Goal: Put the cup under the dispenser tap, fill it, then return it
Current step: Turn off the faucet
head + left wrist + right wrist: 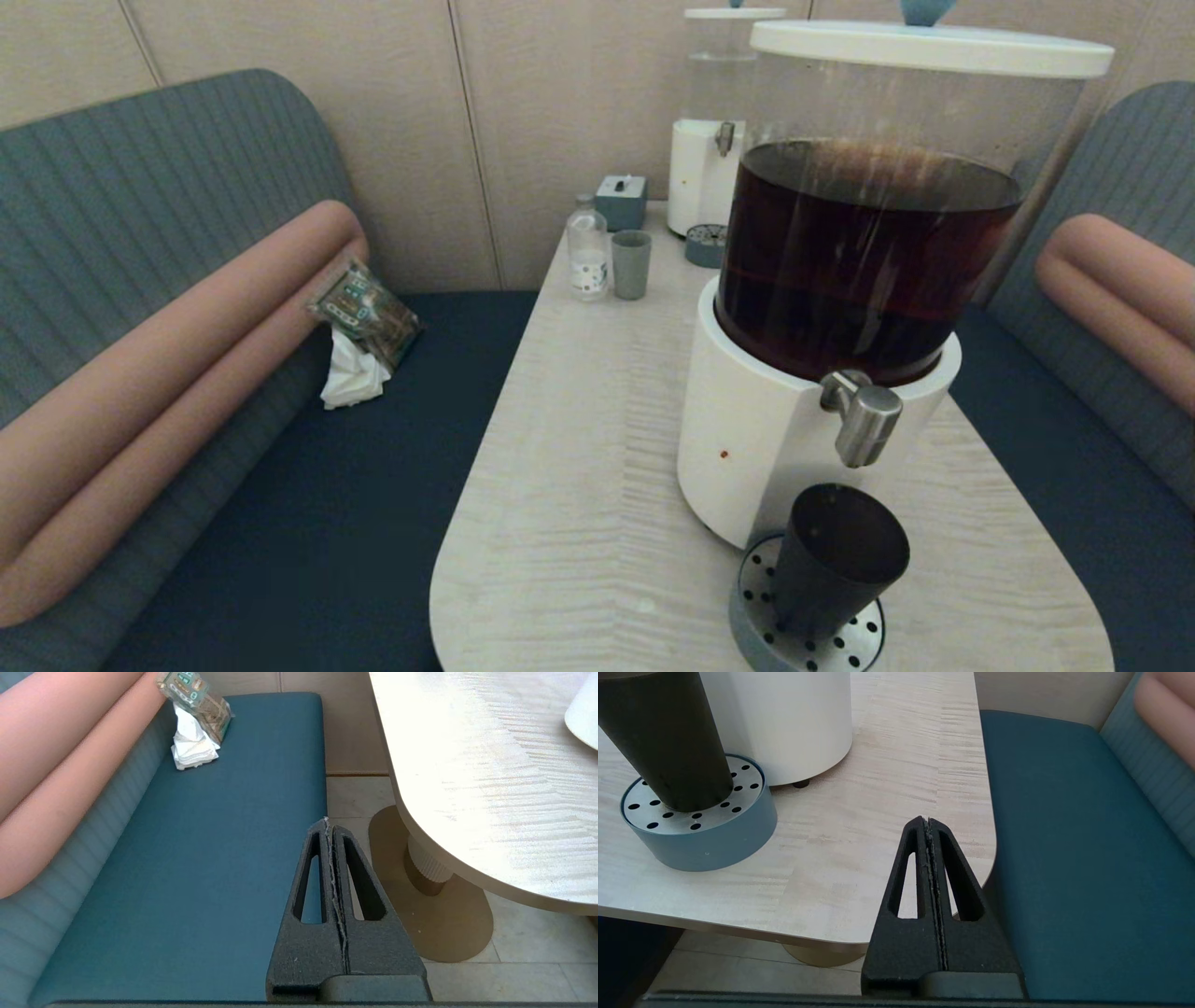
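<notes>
Head cam sits high, looking forward and down the pale wood-grain table (579, 467), pretty close to the big white-based dispenser of dark brown liquid (822, 308); left wrist cam hangs low off the table's left side, over the teal bench seat (210, 835); right wrist cam hovers low by the table's near right corner, sharing the perforated round grey-blue drip tray (698, 830) with the head view.

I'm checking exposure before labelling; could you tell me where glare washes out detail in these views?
Left wrist view: the table top is blown out to near white. Head view: even, dim light, the cup dark but readable. Right wrist view: table grain clear, no glare.
</notes>
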Controlling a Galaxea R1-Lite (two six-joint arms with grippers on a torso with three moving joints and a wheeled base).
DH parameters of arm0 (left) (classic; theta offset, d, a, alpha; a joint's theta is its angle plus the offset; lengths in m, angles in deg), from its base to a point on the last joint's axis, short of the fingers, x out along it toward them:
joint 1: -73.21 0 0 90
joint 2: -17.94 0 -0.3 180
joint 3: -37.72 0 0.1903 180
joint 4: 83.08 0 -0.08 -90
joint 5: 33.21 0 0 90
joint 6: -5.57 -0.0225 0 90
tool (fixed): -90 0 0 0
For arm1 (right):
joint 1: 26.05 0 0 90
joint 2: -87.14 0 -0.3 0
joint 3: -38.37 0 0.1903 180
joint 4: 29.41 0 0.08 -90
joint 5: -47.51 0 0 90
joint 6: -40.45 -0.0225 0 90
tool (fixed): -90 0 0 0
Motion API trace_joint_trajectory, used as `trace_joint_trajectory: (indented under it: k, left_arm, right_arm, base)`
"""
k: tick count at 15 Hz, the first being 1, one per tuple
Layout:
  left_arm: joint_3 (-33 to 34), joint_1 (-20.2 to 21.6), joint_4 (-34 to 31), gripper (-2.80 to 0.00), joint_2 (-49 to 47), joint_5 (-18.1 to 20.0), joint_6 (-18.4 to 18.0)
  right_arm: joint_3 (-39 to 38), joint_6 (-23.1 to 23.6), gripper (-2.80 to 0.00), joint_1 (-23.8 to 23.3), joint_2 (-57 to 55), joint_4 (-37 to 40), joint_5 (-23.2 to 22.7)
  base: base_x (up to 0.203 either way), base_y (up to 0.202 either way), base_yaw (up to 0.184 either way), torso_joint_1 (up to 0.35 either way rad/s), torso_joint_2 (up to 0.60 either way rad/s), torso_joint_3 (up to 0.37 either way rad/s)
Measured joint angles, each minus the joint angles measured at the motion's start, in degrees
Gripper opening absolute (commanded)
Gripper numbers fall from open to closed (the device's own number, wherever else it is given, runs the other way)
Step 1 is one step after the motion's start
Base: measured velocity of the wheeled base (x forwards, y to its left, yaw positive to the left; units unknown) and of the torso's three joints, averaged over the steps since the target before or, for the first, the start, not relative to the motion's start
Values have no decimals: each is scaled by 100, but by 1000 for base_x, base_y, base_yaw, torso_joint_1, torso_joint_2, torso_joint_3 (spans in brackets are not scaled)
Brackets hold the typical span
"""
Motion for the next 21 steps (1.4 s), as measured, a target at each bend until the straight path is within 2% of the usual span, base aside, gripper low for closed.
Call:
trace_joint_trajectory:
  k: [5, 21]
  left_arm:
    - [0, 0, -1, -280, 0, 2, 0]
    - [4, 0, 49, -280, 0, 0, 15]
  right_arm:
    - [0, -126, -280, 0, 0, 5, -4]
    - [0, -127, -280, 0, 0, 6, -4]
  base:
    - [0, 0, 0, 0, 0, 0]
    - [0, 0, 0, 0, 0, 0]
